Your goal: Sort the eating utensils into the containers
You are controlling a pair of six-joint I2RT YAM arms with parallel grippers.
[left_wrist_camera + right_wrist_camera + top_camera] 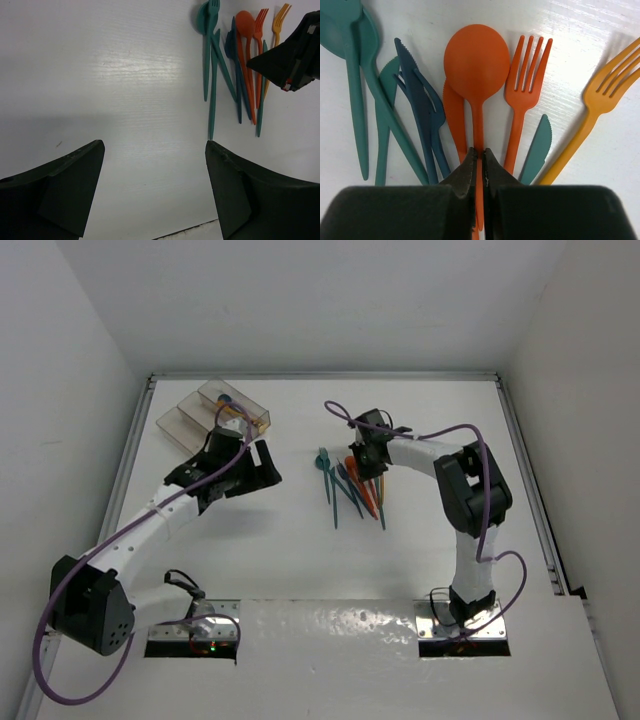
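Orange spoon (476, 65), among the other utensils (522, 95) on the table (125, 75), has its handle pinched in the right claw (479, 165); the left claw (154, 150) hangs open.

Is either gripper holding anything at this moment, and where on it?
The right gripper is shut on the orange spoon, pinching its thin handle below the bowl. The left gripper is open, with nothing between its fingers.

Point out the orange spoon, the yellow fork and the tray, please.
orange spoon (476, 62): right wrist view, on its bowl.
yellow fork (599, 97): right wrist view, at the base of its tines.
tray (178, 422): top external view, on the floor of a bare end compartment.
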